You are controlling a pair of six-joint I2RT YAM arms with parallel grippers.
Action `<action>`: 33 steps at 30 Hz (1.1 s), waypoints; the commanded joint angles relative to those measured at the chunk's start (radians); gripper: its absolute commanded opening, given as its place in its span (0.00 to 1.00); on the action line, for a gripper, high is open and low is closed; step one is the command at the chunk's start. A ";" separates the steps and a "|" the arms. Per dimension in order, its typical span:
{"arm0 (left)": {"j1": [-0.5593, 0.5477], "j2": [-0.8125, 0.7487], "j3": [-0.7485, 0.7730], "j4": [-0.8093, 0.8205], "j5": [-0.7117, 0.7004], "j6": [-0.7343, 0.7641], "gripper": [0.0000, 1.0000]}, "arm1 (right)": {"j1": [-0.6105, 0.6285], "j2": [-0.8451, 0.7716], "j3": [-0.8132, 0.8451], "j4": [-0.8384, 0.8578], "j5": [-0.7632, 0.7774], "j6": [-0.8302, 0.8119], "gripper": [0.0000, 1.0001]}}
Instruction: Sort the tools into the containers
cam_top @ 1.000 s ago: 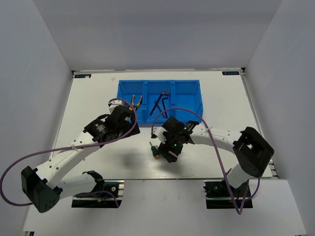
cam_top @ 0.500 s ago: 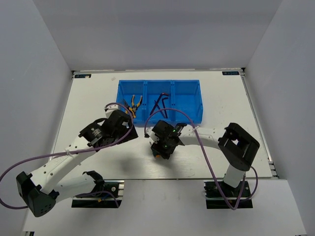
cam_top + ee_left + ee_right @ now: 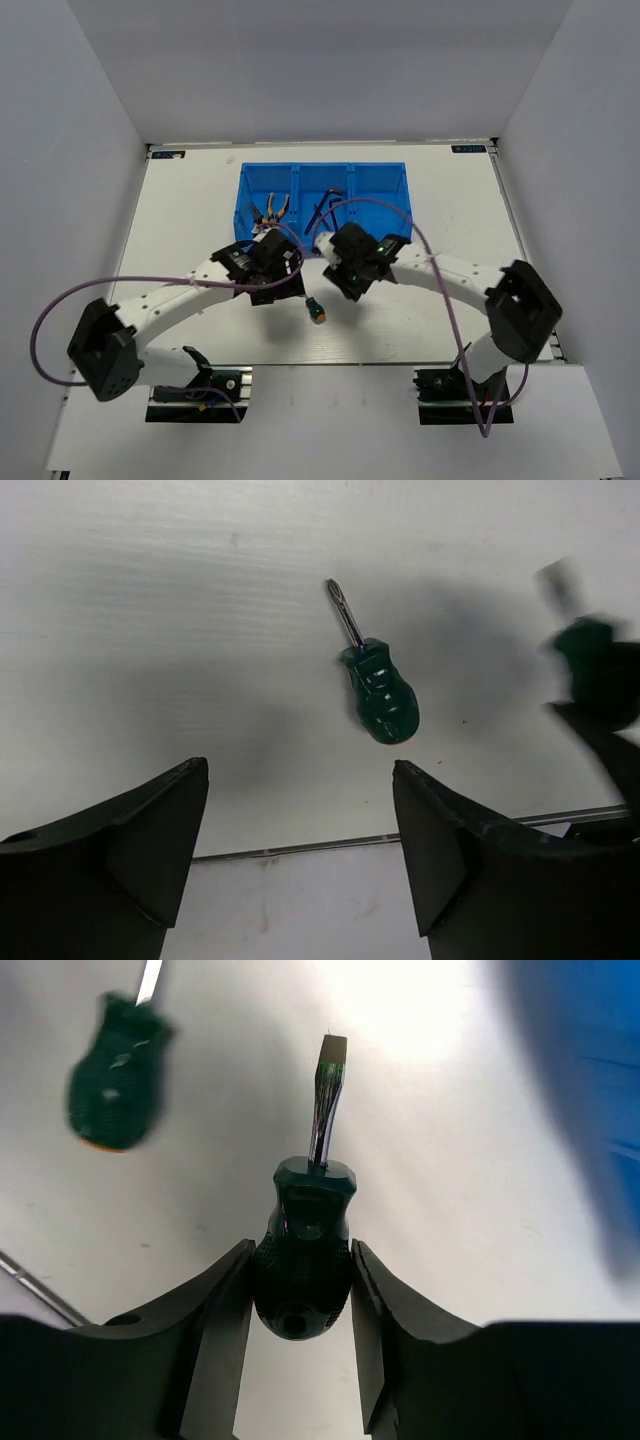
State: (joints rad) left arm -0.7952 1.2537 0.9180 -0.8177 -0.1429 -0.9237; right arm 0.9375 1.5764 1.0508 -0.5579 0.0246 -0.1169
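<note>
R pincer [image 3: 300, 1255] clamps screwdriver [image 3: 301, 1290]; bin [image 3: 380, 185] w/ pliers [image 3: 272, 210], hex keys [image 3: 324, 210].

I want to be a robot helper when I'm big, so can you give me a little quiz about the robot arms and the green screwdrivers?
1. True or false: the right gripper is shut on a green screwdriver.
2. Fill in: the left gripper is ___ (open or shut).
3. Where does the other screwdriver lie? A) in the left gripper B) on the white table C) in the right gripper
Key: 1 true; 2 open; 3 B.
</note>
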 commanded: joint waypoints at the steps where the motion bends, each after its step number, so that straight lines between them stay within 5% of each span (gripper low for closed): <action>1: -0.028 0.068 0.013 0.118 0.086 0.011 0.85 | -0.100 -0.114 0.067 -0.060 0.099 -0.038 0.00; 10: -0.088 0.317 0.153 0.083 0.077 -0.061 0.87 | -0.321 -0.133 0.188 0.053 0.222 -0.093 0.00; 14: -0.107 0.368 0.176 0.083 0.077 -0.101 0.87 | -0.405 0.040 0.270 0.151 0.230 -0.078 0.00; 21: -0.118 0.421 0.196 0.074 0.048 -0.133 0.88 | -0.491 0.310 0.503 0.066 0.108 -0.016 0.00; 23: -0.127 0.437 0.196 0.065 0.034 -0.142 0.86 | -0.497 0.327 0.509 0.059 0.037 -0.026 0.29; 26: -0.136 0.472 0.214 0.055 0.025 -0.151 0.85 | -0.509 0.323 0.506 0.044 -0.014 -0.033 0.53; 33: -0.157 0.562 0.292 0.018 -0.010 -0.152 0.70 | -0.545 0.231 0.485 0.010 -0.132 0.011 0.62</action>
State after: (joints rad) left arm -0.9405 1.8065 1.1591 -0.7807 -0.1112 -1.0645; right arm 0.4156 1.9095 1.5108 -0.5331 -0.0257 -0.1333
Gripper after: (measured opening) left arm 0.730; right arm 0.602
